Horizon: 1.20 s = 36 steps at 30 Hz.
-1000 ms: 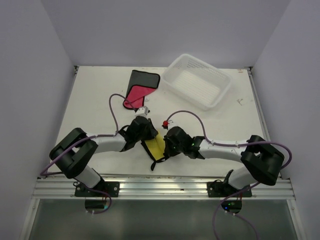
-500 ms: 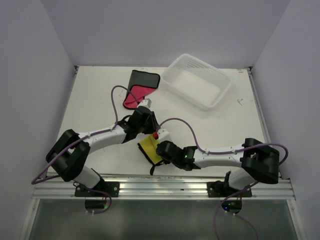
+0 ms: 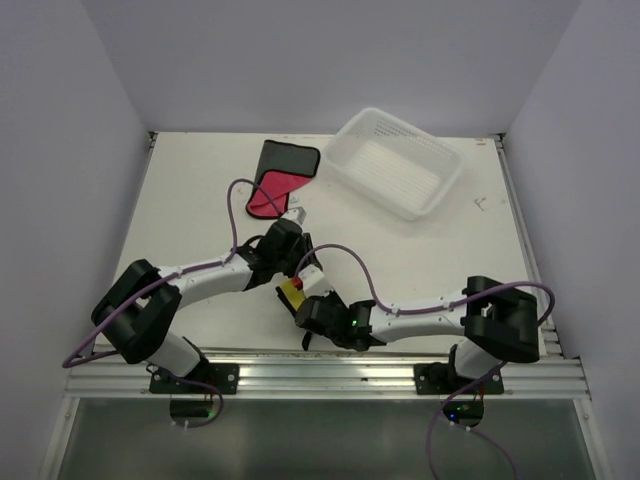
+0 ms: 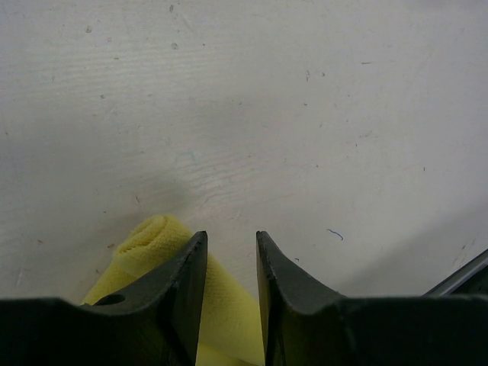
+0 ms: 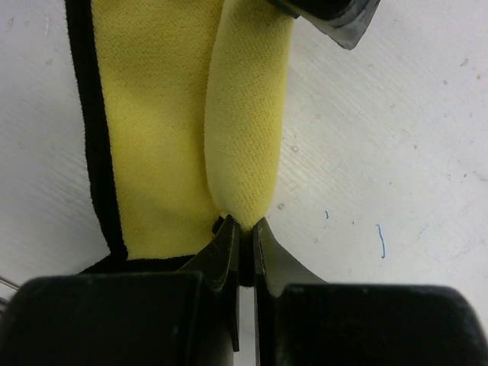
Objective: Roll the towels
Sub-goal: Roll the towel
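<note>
- Top view: white counter [image 3: 200,200], matt and flat. The yellow towel [image 3: 292,293] lies near the front edge, between the two wrists. A red towel [image 3: 270,188], folded with a dark band at its far end, lies flat further back. Right of it sits a white plastic basket [image 3: 395,165], rectangular, with perforated walls and floor.
- Left wrist view: the left tool [image 4: 231,240] has its fingers a little spread, with bare scuffed counter showing between the tips. The yellow roll's rounded, nubbly end lies just beside the left finger.
- Right wrist view: the yellow cloth has a pebbled weave and a black stitched border. One part is flat, the other a soft tube. The right tool [image 5: 242,229] is pressed together, touching the tube's near end; I cannot tell whether cloth is caught.
</note>
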{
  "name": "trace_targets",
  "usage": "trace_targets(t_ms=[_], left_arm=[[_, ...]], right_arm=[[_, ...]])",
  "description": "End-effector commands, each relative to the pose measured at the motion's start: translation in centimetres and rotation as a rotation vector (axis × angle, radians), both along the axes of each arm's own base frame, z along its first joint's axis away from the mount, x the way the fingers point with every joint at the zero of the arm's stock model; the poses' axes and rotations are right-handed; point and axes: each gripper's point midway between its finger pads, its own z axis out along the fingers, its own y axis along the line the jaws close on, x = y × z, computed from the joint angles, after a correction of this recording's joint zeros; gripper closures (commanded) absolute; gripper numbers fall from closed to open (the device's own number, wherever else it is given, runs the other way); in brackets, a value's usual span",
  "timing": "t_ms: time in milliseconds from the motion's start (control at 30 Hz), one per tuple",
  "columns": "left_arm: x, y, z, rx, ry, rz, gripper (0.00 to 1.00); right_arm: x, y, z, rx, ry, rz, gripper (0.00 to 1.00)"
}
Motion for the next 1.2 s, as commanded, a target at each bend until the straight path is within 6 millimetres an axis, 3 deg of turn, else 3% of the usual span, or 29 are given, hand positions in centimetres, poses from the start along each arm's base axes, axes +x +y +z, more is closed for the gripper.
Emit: trace_targets(t_ms=[0, 233, 567, 867, 1000, 1033, 1100, 1133, 1167], left_arm=[[-0.2, -0.6, 1.3, -0.046, -0.02, -0.012, 0.64], [-0.2, -0.3, 1.7, -0.046, -0.032, 0.001, 0.64], [-0.2, 0.2, 3.0, -0.063, -0.071, 0.02, 0.64], [-1.2, 0.8, 2.4, -0.07, -0.049, 0.023, 0.64], [-2.1, 2.8, 1.8, -0.048, -0.063, 0.084, 0.65], [-1.9, 3.5, 3.0, -0.068, -0.102, 0.124, 0.65], [-2.4, 5.0, 2.9, -0.054, -0.116, 0.168, 0.64], [-2.1, 5.9, 4.3, -0.068, -0.157, 0.213, 0.64], [-2.4, 6.8, 4.2, -0.046, -0.153, 0.236, 0.64]], right_arm=[[1.0, 0.3, 1.8, -0.038, -0.102, -0.029, 1.0], [-0.3, 1.4, 2.3, -0.171, -0.196, 0.038, 1.0], [-1.4, 1.9, 1.1, -0.37, -0.26, 0.083, 1.0], [-2.8, 2.5, 0.9, -0.487, -0.319, 0.135, 1.0], [-2.8, 2.3, 0.8, -0.476, -0.311, 0.132, 1.0], [-2.9, 2.2, 0.7, -0.471, -0.309, 0.131, 1.0], [-2.9, 2.1, 0.7, -0.464, -0.306, 0.13, 1.0], [-2.9, 2.1, 0.6, -0.461, -0.303, 0.131, 1.0], [-2.9, 2.0, 0.6, -0.46, -0.302, 0.13, 1.0]])
